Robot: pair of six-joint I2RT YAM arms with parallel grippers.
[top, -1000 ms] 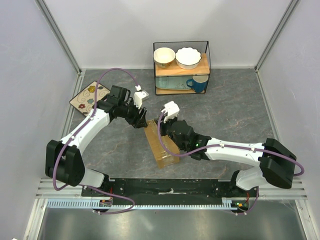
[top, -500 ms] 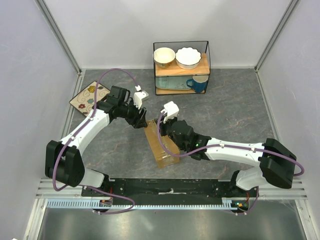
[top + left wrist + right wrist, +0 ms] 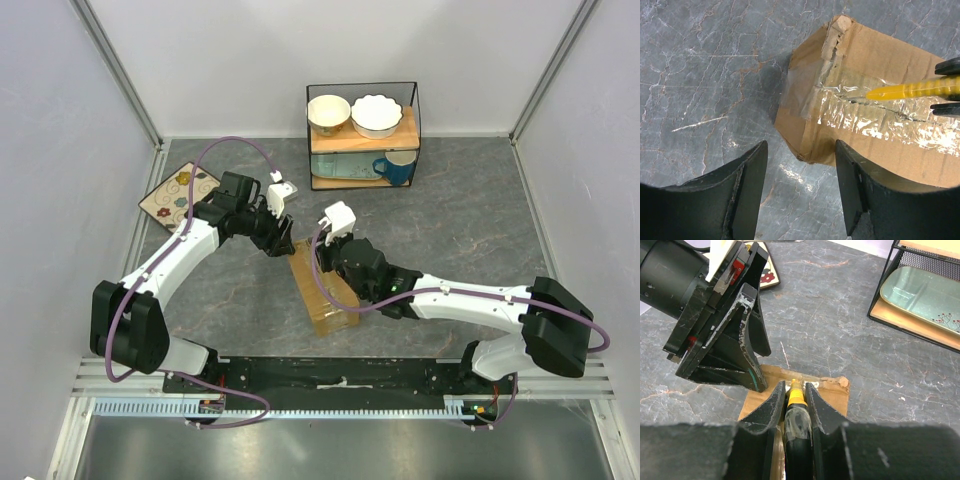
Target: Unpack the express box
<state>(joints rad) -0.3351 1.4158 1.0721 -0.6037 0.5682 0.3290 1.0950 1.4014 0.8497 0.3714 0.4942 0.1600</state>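
The express box [image 3: 327,300] is a brown carton lying on the dark table, with clear tape along its top seam [image 3: 875,112]. My left gripper [image 3: 800,185] is open and straddles the box's far end corner [image 3: 805,130]; in the top view it [image 3: 282,243] sits at that end. My right gripper [image 3: 794,385] is shut on a yellow utility knife [image 3: 796,399]. The knife's tip [image 3: 900,91] rests on the taped seam near the far end. The left gripper's fingers [image 3: 740,340] stand just beyond the knife tip. The box's label is hidden.
A wire rack [image 3: 415,120] at the back holds two bowls [image 3: 328,113], a plate and a blue mug [image 3: 396,168]. A patterned tile [image 3: 176,193] lies at the far left. Aluminium posts and grey walls bound the table.
The right gripper with the knife has hardly moved. The left arm has not visibly moved.
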